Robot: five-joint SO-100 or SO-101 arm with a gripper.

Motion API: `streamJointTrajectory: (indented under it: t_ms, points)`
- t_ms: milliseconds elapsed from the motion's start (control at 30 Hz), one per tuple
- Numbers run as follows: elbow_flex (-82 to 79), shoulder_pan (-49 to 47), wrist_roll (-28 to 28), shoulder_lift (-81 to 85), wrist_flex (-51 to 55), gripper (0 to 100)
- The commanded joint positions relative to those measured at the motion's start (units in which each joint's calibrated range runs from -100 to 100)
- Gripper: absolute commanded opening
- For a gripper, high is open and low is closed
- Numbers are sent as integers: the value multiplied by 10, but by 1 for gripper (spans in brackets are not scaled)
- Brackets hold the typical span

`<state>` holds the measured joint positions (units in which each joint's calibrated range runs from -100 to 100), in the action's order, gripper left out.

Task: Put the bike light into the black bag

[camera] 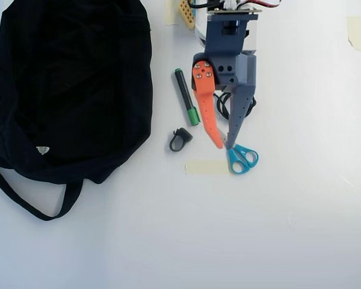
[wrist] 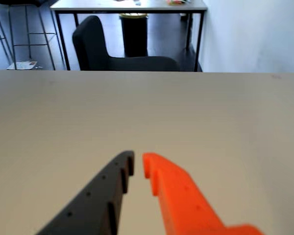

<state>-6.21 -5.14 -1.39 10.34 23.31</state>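
Note:
The bike light (camera: 179, 139) is a small black blob with a ring loop, lying on the white table between the black bag (camera: 66, 84) and my gripper (camera: 224, 145). It is out of the wrist view. The bag lies flat at the left, with its strap (camera: 30, 208) trailing below and a white triangular tag (camera: 43, 150). My gripper hangs over the table to the right of the light. Its orange finger (camera: 206, 111) and grey finger (camera: 240, 108) are almost together with nothing between them. The wrist view shows the gripper (wrist: 138, 164) over bare tabletop.
A green-capped marker (camera: 186, 96) lies just above the light. Teal scissors (camera: 243, 158) and a strip of tape (camera: 206, 167) lie by the fingertips. A coiled black cable (camera: 224, 103) sits under the gripper. Beyond the table edge stand a dark chair (wrist: 95, 46) and another table (wrist: 127, 6).

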Motion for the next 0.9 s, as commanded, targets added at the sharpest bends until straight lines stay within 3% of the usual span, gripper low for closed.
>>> streamJointTrajectory:
  t_ms: [0, 867]
  points:
    - [26, 13, 2, 2, -10, 3]
    - [-1, 36, -4, 8, -4, 3]
